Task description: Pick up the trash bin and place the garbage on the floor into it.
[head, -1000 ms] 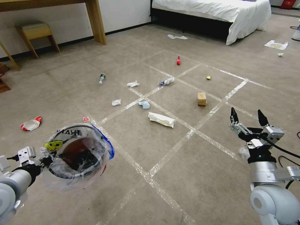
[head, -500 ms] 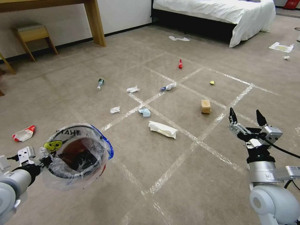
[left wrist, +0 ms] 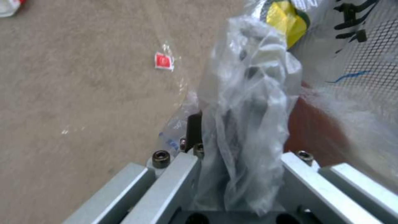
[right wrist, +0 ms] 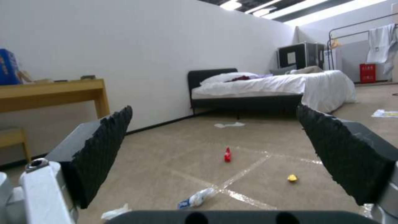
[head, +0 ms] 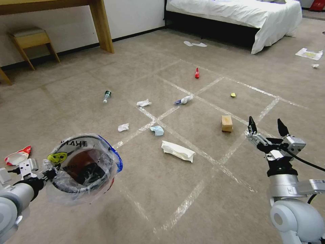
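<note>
Trash bin [head: 83, 167] light, slippery liner; left tool [head: 45, 173] clamped on rim; right tool [head: 267, 130] apart, idle.

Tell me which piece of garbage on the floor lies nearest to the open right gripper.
The brown paper box. It sits just beside the right gripper in the head view; the folded white paper and blue mask lie farther off.

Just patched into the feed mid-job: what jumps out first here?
The left gripper holds the bag-lined mesh trash bin up off the floor at the robot's front left. Litter is strewn across the taped carpet ahead: a white crumpled paper, a brown box, a pale blue mask. The right gripper hangs open and empty at the front right.
</note>
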